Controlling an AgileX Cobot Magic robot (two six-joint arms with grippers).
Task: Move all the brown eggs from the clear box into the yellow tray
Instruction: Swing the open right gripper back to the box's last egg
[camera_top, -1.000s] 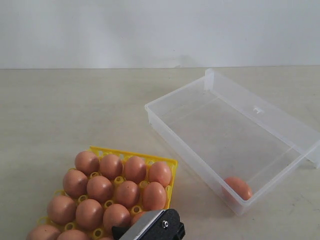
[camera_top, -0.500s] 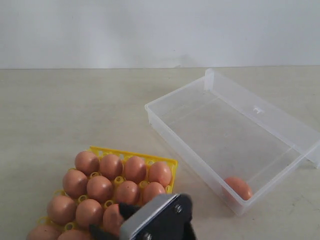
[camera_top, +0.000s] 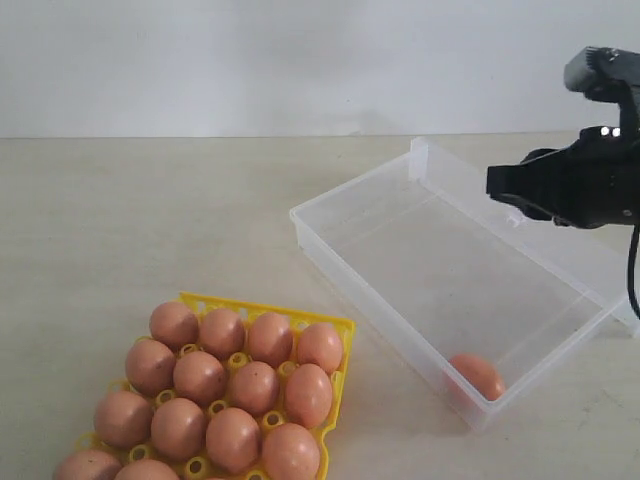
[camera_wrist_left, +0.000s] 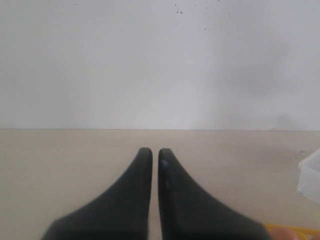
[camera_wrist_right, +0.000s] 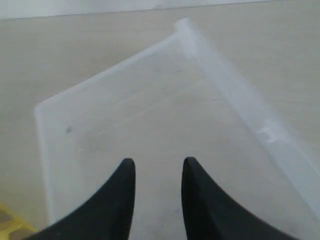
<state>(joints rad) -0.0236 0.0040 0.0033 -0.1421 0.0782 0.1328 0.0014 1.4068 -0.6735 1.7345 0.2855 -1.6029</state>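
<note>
Although the desk (camera_top: 150, 220) carries everything, we find the clear box (camera_top: 352, 190) toward its right edge and the smaller yellow tray (camera_top: 265, 308) at its near edge. The right gripper (camera_wrist_right: 157, 162) hovers above the box, jaws narrowly apart and empty; the left gripper (camera_wrist_left: 151, 152) has its jaws almost together, gripping nothing. The brown eggs (camera_top: 200, 375) fill the tray's visible cups; one lone egg (camera_top: 477, 375) lies in the box's near corner.

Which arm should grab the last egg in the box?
Right: the right gripper hangs open over the clear box holding the last brown egg; the left gripper is shut, farther off.
</note>
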